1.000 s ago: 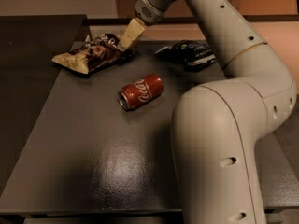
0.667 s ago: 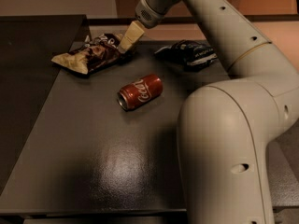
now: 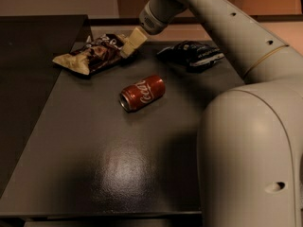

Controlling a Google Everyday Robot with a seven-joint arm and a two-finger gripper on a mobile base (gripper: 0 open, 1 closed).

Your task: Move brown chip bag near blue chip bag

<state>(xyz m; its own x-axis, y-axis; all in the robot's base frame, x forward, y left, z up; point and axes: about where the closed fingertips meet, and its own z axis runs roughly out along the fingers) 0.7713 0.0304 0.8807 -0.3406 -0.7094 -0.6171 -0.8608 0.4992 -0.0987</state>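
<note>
The brown chip bag (image 3: 92,55) lies wrinkled at the back left of the dark table, with tan ends. The blue chip bag (image 3: 191,55) lies at the back right, dark and glossy with a pale stripe. My gripper (image 3: 129,45) reaches down from the arm above and sits at the right end of the brown bag, touching or just over it. A red cola can (image 3: 141,92) lies on its side between the two bags, nearer the front.
The dark table (image 3: 109,174) spreads toward the front. My arm's large white body (image 3: 251,150) fills the right side. A second dark surface (image 3: 28,46) adjoins on the left.
My gripper has dropped slightly and moved very slightly right onto the right end of the brown bag. The bags and the can have not moved.
</note>
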